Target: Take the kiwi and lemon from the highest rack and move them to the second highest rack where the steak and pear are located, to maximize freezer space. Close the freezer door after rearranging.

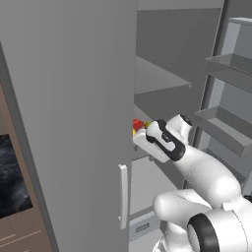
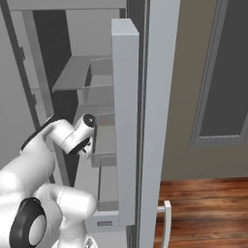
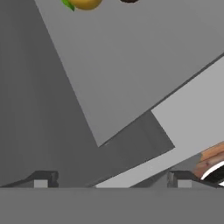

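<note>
Grey shelf board, the second highest rack (image 3: 131, 65), spreads ahead of the 2 fingers (image 3: 112, 179), whose dark tips (image 3: 41, 179) stand wide apart with nothing between them. Well beyond them, at the far edge of the hand view, the lemon (image 3: 85, 3) lies on that board with the kiwi (image 3: 129, 1) just beside it. From the left base view, the steak (image 1: 138, 124) shows red just past the wrist, at the edge of the freezer door (image 1: 69, 108); the highest rack (image 1: 155, 76) sits above
</note>
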Motion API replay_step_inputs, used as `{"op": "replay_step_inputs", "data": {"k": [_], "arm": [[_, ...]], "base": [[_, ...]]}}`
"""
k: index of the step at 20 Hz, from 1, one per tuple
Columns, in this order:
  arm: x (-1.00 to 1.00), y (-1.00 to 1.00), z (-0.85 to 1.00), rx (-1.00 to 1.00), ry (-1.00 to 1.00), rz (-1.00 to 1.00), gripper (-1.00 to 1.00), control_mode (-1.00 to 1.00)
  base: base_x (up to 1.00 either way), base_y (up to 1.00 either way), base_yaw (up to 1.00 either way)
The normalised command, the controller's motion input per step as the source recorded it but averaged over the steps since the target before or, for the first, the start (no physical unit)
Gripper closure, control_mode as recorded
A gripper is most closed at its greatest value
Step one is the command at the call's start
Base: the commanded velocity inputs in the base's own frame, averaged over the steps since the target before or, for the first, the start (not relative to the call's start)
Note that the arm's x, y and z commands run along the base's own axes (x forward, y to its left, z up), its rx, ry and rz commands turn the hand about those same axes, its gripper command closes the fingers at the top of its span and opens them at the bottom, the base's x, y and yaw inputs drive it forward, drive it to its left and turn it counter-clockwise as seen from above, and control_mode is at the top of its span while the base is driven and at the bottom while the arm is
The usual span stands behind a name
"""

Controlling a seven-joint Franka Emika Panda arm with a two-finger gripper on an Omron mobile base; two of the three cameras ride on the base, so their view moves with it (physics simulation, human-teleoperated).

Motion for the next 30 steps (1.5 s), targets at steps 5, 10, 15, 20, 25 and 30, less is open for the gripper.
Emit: {"op": "replay_step_inputs", "data": {"k": [5, 10, 15, 20, 25, 30], "arm": [[-0.18, 0.35, 0.1, -0.02, -0.02, -0.03, -1.0, -1.0], [0.62, 0.63, -0.13, -0.11, 0.19, 0.0, -1.0, -1.0], [0.84, 0.23, -0.09, -0.13, 0.47, 0.04, -1.0, -1.0], [-0.41, 0.0, 0.09, -0.13, -0.29, 0.0, -1.0, -1.0], [-0.8, 0.0, 0.23, -0.1, -0.45, 0.0, -1.0, -1.0], [-0.78, 0.02, 0.49, -0.02, -0.28, 0.0, -1.0, -1.0]], "base": [[0.0, 0.0, 0.0], [0.0, 0.0, 0.0], [0.0, 0.0, 0.0], [0.0, 0.0, 0.0], [0.0, 0.0, 0.0], [0.0, 0.0, 0.0]]}}
